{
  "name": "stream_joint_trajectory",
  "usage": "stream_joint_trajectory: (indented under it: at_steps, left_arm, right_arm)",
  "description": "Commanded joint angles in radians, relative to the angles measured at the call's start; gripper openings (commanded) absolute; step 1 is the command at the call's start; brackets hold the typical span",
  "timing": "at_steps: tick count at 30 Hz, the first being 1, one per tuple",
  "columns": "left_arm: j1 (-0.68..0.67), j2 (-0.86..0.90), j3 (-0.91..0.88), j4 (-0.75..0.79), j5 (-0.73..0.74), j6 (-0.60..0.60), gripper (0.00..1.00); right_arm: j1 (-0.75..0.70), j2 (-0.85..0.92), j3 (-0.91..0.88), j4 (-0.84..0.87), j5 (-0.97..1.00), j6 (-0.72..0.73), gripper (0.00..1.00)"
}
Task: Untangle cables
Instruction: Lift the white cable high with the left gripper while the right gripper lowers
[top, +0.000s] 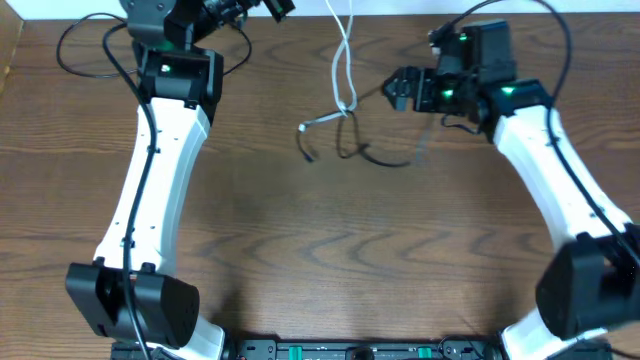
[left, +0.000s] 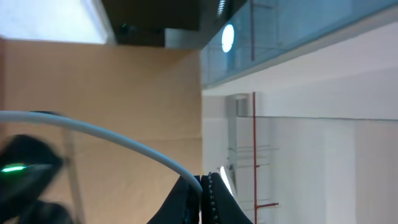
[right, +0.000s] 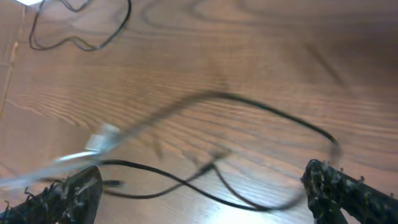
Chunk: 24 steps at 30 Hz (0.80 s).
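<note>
1. The left end effector (left: 204, 185) is pinched shut on the white cable (top: 346, 60) and sits at the far edge of the bench (top: 300, 250); its wrist camera looks out at the room rather than at the wood.
2. From that grip the white cable runs down across the bench to a knot (top: 346, 108) near the middle of the far half. A short tail sticks out to the left of the knot.
3. The black cables (top: 390, 162) loop through and below that knot and trail off to the right (how many strands cross there is too fine to tell).
4. The right end effector (top: 392, 91) is just right of the knot, well above the bench, with its jaws spread wide. Its fingers (right: 65, 196) hold nothing, and black strands lie on the wood between them. One strand arches up, blurred.
5. The left arm's thicker black wire (top: 75, 45) curls in a loop on the bench at the far left, well apart from the tangle.
6. Nothing else lies between the right end effector and the knot.
</note>
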Motion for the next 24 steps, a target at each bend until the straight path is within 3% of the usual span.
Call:
stream_joint_trajectory:
  at_steps: [1,11,19,24]
  left_arm:
    - [0.005,-0.035,0.043,0.008,-0.045,-0.062,0.07]
    - [0.005,-0.036,0.043,-0.008,-0.042,-0.063,0.07]
    - [0.005,-0.036,0.043,-0.007,-0.04,-0.062,0.07]
    - [0.005,-0.036,0.043,-0.007,-0.037,-0.063,0.07]
  right_arm:
    - [0.048,0.079,0.006,0.043,-0.034,0.052,0.99]
    - [0.161,0.183,0.006,0.275,-0.098,0.186,0.99]
    - [0.178,0.192,0.006,0.228,0.379,0.179,0.99]
    - [0.162,0.217,0.006,0.217,0.42,0.077,0.99]
